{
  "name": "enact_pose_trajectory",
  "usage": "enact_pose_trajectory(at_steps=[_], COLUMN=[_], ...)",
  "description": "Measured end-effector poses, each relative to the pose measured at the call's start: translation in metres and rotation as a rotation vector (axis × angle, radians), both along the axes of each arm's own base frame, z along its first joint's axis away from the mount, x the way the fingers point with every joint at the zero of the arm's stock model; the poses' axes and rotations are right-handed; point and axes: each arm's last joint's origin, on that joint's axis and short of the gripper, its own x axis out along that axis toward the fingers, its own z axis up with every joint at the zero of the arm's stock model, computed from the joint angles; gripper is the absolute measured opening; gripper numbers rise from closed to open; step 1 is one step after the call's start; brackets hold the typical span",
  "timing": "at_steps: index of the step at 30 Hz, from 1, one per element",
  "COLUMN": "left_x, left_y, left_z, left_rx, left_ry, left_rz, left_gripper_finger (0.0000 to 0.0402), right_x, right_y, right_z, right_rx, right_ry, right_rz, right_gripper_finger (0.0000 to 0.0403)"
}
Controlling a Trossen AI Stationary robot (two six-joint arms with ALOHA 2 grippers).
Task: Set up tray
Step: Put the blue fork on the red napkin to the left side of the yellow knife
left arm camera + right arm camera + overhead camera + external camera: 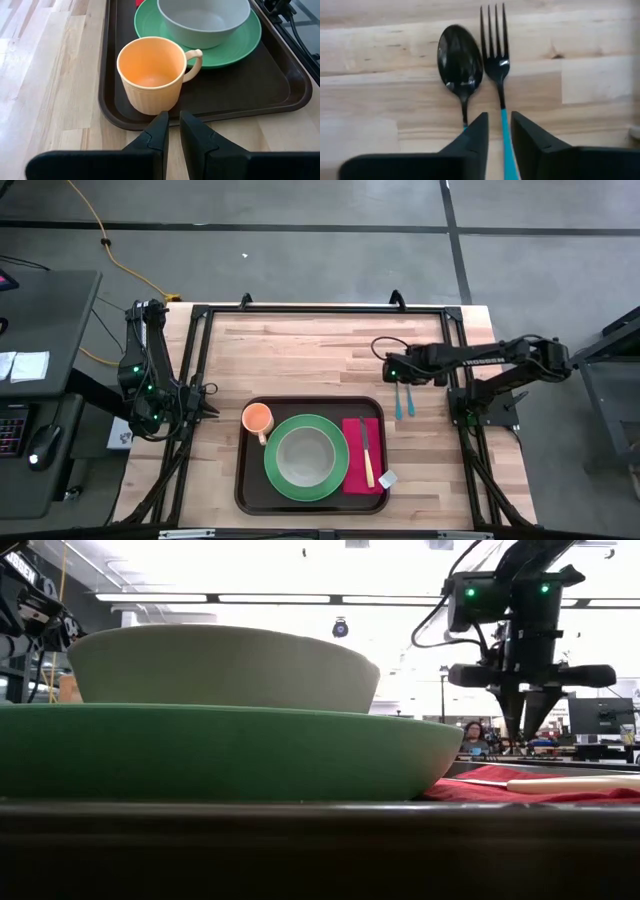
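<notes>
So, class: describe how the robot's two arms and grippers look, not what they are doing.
Both arms are dark and jointed, with small green lights and black cables. The right arm carries pale lettering. The left gripper and the right gripper each end in two dark, wedge-shaped fingers.

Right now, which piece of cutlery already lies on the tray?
The knife, lying on the red napkin; the spoon and fork lie on bare table.

Dark brown rimmed tray [243,480] lies flat at the table's front.
</notes>
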Motion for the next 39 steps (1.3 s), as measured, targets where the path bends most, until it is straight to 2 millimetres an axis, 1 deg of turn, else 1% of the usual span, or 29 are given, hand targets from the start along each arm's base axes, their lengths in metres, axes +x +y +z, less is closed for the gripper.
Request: enact_pose_trajectory(at_steps=[4, 7, 13, 17, 21, 32, 39], left_x=[0.0, 0.0, 0.0, 0.0, 0.0, 0.0, 0.0], left_y=[0.0, 0.0, 0.0, 0.0, 0.0, 0.0, 0.0], left_z=[0.0, 0.0, 0.0, 0.0, 0.0, 0.0, 0.0], left_rx=[0.001, 0.001, 0.001, 0.0, 0.0, -0.002, 0.002], left_ry=[0.0, 0.0, 0.0, 0.0, 0.0, 0.009, 0.011], left_rz=[0.0, 0.0, 0.0, 0.0, 0.0, -0.005, -0.006], left_gripper_finger=[0.0079, 0.0079, 0.0079, 0.0079, 0.0079, 0.0079, 0.0079], right_x=[0.0, 0.002, 0.006, 0.01, 0.011, 0.012, 0.015], right_y=[-0.008, -0.014, -0.023, -0.028, -0.031, -0.032, -0.032], right_z=[-0.004, -0.011, -0.026, -0.031, -0.037, -0.047, -0.052], right_rx=[0.002, 0.033, 0.068, 0.077, 0.091, 0.132, 0.137], right_ry=[0.028, 0.059, 0.117, 0.108, 0.133, 0.175, 0.189], right_rz=[0.003, 0.008, 0.006, 0.034, 0.026, 0.029, 0.028], right_gripper_finger=[0.0105, 0.0132, 0.0157, 0.016, 0.0159, 0.0127, 0.0116])
